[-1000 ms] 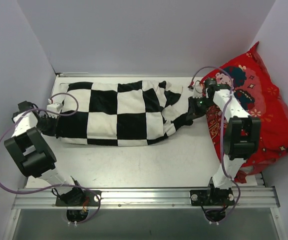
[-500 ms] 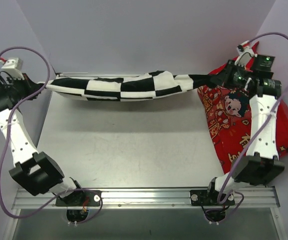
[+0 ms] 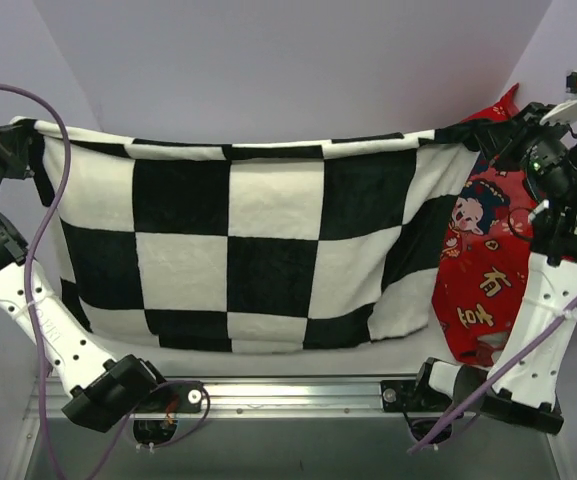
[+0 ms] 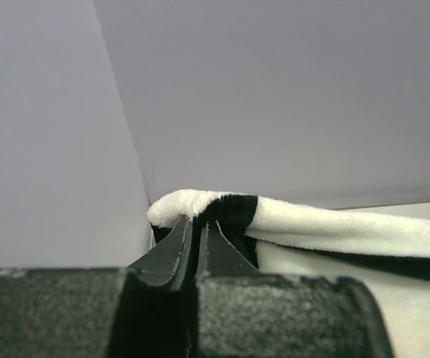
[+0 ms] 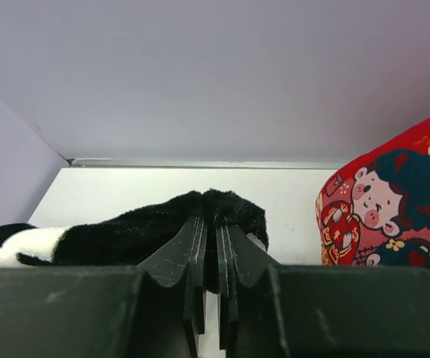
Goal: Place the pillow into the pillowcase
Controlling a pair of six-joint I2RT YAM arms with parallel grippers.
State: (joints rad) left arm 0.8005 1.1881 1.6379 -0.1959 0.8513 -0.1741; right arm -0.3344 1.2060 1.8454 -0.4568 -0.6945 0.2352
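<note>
Checkered pillowcase (image 3: 238,250) is up off the surface (image 5: 125,186) since a second ago. It now hangs spread across mid-frame, left claw (image 4: 196,222) pinching its upper-left corner, right claw (image 5: 209,220) pinching the upper-right. Red pillow visible at the right — not inserted yet, likely a shake-out.

**Occlusions, top and wrist views**

From the top view, the hanging pillowcase (image 3: 238,250) blocks nearly all of the counter (image 3: 298,362) for you, plus the left part of the red cushion (image 3: 478,290). On the wrist views, the tips of the left tool (image 4: 194,222) and right tool (image 5: 209,220) are buried in fabric, and the frame edges crop the pillowcase.
</note>
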